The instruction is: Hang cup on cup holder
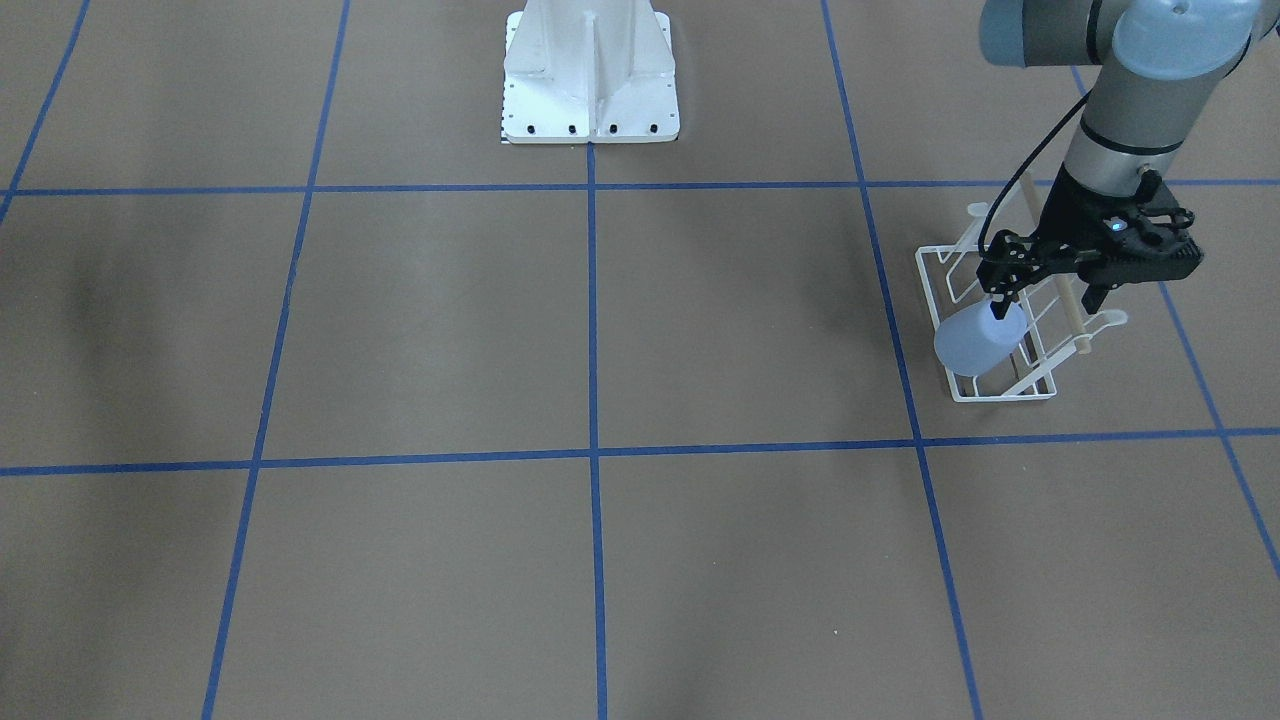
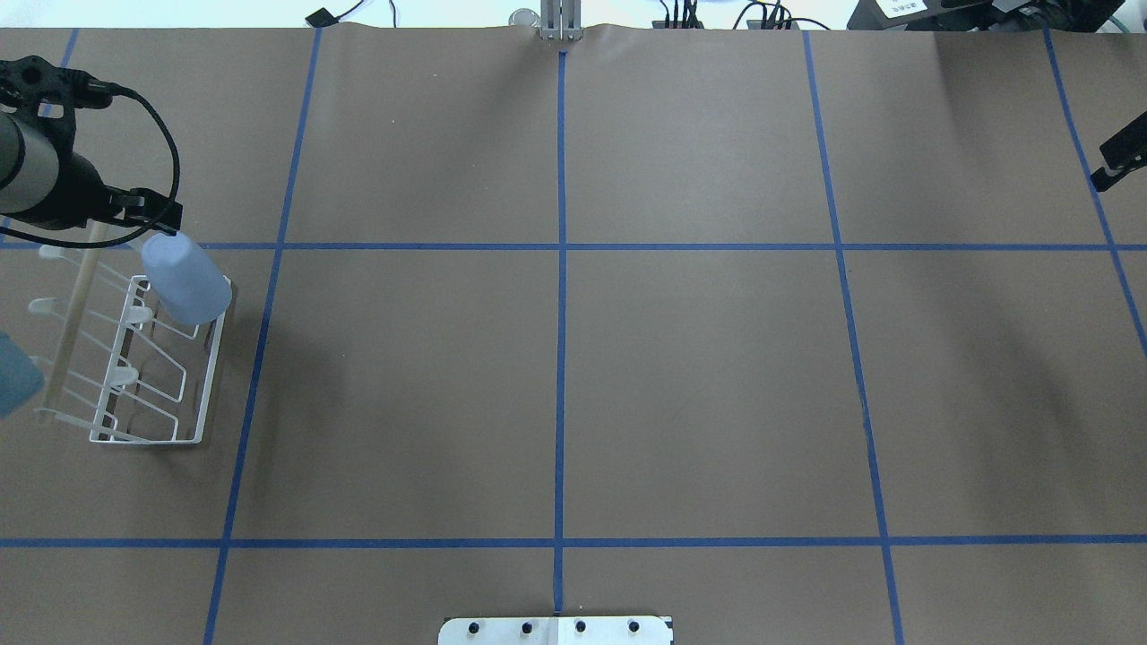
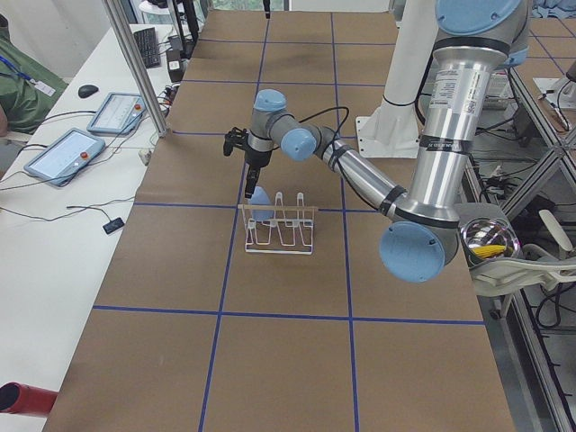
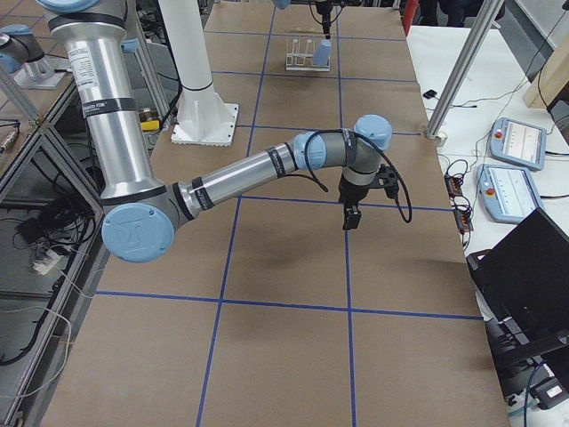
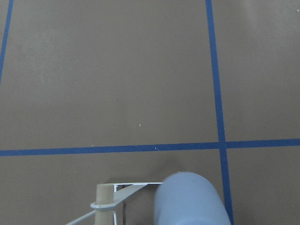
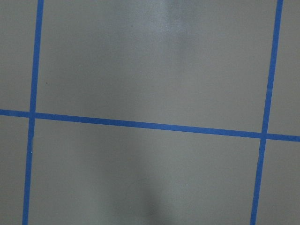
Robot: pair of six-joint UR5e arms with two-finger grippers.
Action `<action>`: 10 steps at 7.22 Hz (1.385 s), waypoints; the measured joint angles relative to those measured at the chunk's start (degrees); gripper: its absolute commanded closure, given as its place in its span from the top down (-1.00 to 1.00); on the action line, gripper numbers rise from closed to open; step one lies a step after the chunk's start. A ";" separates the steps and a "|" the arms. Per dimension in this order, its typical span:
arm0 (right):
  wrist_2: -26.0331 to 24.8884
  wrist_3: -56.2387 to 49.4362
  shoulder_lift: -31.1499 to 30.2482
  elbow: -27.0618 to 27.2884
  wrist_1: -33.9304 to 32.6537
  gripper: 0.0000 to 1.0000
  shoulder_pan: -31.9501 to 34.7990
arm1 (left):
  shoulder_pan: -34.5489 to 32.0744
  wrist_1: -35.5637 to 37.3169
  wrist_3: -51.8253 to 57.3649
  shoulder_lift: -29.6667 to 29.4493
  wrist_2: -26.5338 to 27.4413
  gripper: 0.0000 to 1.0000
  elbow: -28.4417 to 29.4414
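Well, cup (image 1: 975, 345) on cup holder (image 1: 1036, 342)

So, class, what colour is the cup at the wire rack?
Light blue; the cup shows best in the overhead exterior view.

Left arm (image 3: 450, 99) and right arm (image 4: 240, 178) were silver tubes with light-blue joint caps, black bands and small printed labels, black left gripper (image 1: 1045, 302) with a black cable (image 1: 1038, 150) looped off the wrist, white pedestal (image 1: 590, 70) with four black bolts along its edge.
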 measured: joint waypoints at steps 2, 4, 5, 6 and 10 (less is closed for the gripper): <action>0.38 -0.32 -0.35 -0.06 1.84 1.00 0.09 | -3.02 0.19 4.91 0.06 -1.32 0.98 -0.35; -0.43 -0.27 -0.97 -0.12 4.61 1.00 1.78 | -12.19 0.31 15.65 2.38 -9.37 0.98 1.64; -0.78 -0.08 -1.16 -0.24 5.01 1.00 2.89 | -16.79 0.20 21.14 3.80 -11.98 0.98 3.85; -1.01 0.10 -1.77 -0.48 5.06 1.00 4.28 | -21.07 0.11 26.28 4.81 -13.13 0.98 6.80; -1.07 0.08 -10.10 -1.11 5.15 1.00 8.48 | -33.49 -0.36 38.48 6.76 -20.57 0.98 18.18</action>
